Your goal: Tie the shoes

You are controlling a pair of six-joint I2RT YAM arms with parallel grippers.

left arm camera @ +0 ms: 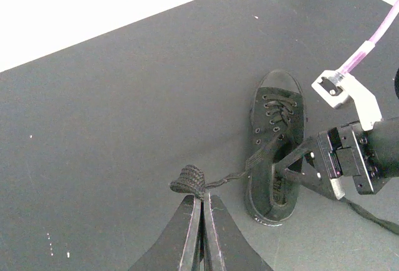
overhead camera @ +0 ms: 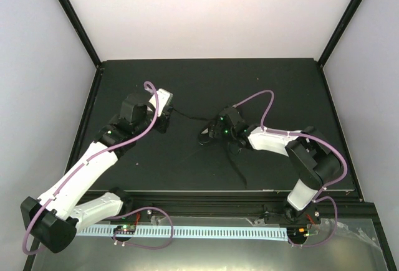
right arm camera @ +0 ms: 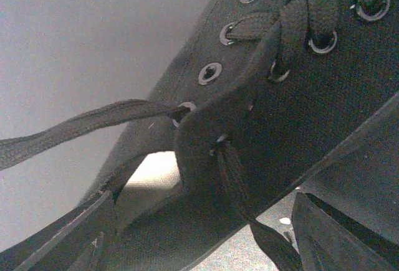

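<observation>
Left hand (left arm camera: pixel 199 199) is squeezed shut on the end of one lace (left arm camera: pixel 230 176). The end is bunched up in a little lump right at its tips. From there the lace runs ahead and to the right, over to the shoe (left arm camera: pixel 277 128). The shoe lies on the bench (left arm camera: pixel 124 109), in front of this hand and a bit to its right, with the toe cap (left arm camera: pixel 278 83) pointing away.

Right hand (right arm camera: pixel 199 227) is wide open and holds nothing. Its two fingers (right arm camera: pixel 62 246) reach over the opening of the shoe. A second lace (right arm camera: pixel 240 190) hangs down right between them.

I think the knot has not been started yet. This looks like the part where each hand gets one lace. For the next move, the right hand should close on the second lace and not on the side of the shoe. Then both laces need to be pulled out and crossed over.

The shoe is all black and looks like rough cloth. Its toe cap is round and smooth. Small shiny rings, the eyelets (right arm camera: pixel 209 72), run in a row down the side. Both laces are flat, woven and floppy, so they could slip out easily. Inside the shoe there is a pale patch (right arm camera: pixel 156 170). The bench is dark, flat and dull.
</observation>
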